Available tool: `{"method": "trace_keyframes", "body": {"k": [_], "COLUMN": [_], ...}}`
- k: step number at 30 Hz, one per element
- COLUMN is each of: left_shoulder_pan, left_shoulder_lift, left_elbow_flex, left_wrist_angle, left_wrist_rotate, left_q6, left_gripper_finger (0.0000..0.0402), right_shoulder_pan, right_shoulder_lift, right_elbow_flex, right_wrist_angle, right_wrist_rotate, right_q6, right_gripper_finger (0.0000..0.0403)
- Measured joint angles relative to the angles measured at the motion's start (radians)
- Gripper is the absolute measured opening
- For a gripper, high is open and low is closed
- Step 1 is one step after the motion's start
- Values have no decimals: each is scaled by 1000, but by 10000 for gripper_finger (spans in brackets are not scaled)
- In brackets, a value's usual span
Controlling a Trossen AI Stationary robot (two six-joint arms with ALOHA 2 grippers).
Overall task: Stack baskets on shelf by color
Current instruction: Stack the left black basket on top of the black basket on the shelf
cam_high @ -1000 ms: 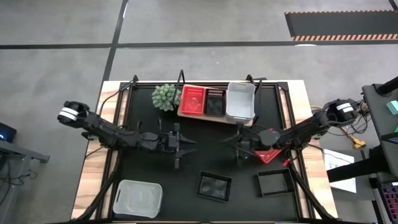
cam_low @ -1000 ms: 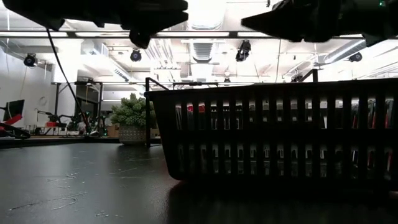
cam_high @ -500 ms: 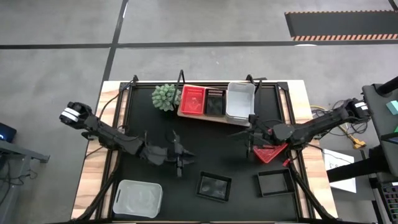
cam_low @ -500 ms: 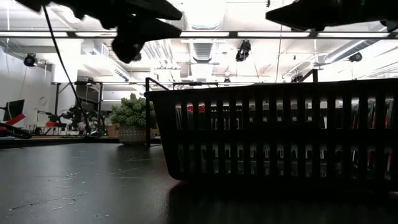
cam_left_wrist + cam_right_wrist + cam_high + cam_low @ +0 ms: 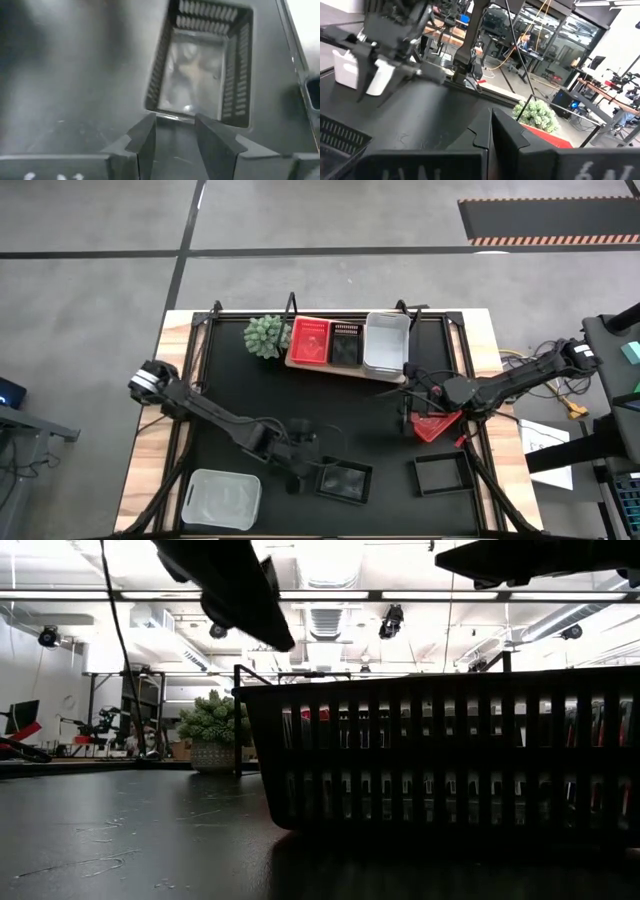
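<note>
The left gripper (image 5: 305, 470) hangs just at 9 o'clock of a black basket (image 5: 345, 480) near the table's (image 5: 250, 380) 6 o'clock edge. Its wrist view shows the jaws spread, with the basket's near short wall (image 5: 172, 116) just ahead of the fingertips (image 5: 145, 137). If the jaws come down off that thin rim, one finger could land on the wall top and shove the light basket across the smooth mat, or tip it.

The right gripper (image 5: 408, 412) sits at 3 o'clock, beside a red basket (image 5: 437, 426); its jaws look pressed together with nothing between them, though the red basket is not seen in that wrist view.

The shelf (image 5: 345, 370), a light wooden board at 12 o'clock, carries a red basket (image 5: 309, 341), a black one (image 5: 346, 344) and a white one (image 5: 386, 342) side by side, next to a spiky plant (image 5: 265, 335). Another black basket (image 5: 443, 473) lies at 5 o'clock, a translucent white one (image 5: 222, 498) at 7 o'clock.

All are shallow, rectangular plastic, some slotted, likely slippery and springy; a hold on one wall may flex it and let the basket swing.
</note>
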Motion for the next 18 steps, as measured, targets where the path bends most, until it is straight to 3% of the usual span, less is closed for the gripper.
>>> {"method": "trace_keyframes", "body": {"k": [5,10,14,18], "left_shoulder_pan": [33,51,72,86], "left_shoulder_lift": [28,28,46,90], "left_elbow_flex": [11,-23,-51,-54], "left_wrist_angle": [34,152,160,181], "left_wrist_rotate": [75,82,37,85], "left_q6": [8,80,82,110], "left_gripper_finger": [121,114,83,46], "right_shoulder_pan": [0,0,0,0], "right_shoulder_lift": [-3,-2,-2,-2], "right_elbow_flex": [0,1,1,1], "right_wrist_angle": [1,2,2,1], "right_wrist_rotate": [0,0,0,0], "right_q6": [-2,-3,-3,-3], "right_gripper_finger": [9,9,9,9]}}
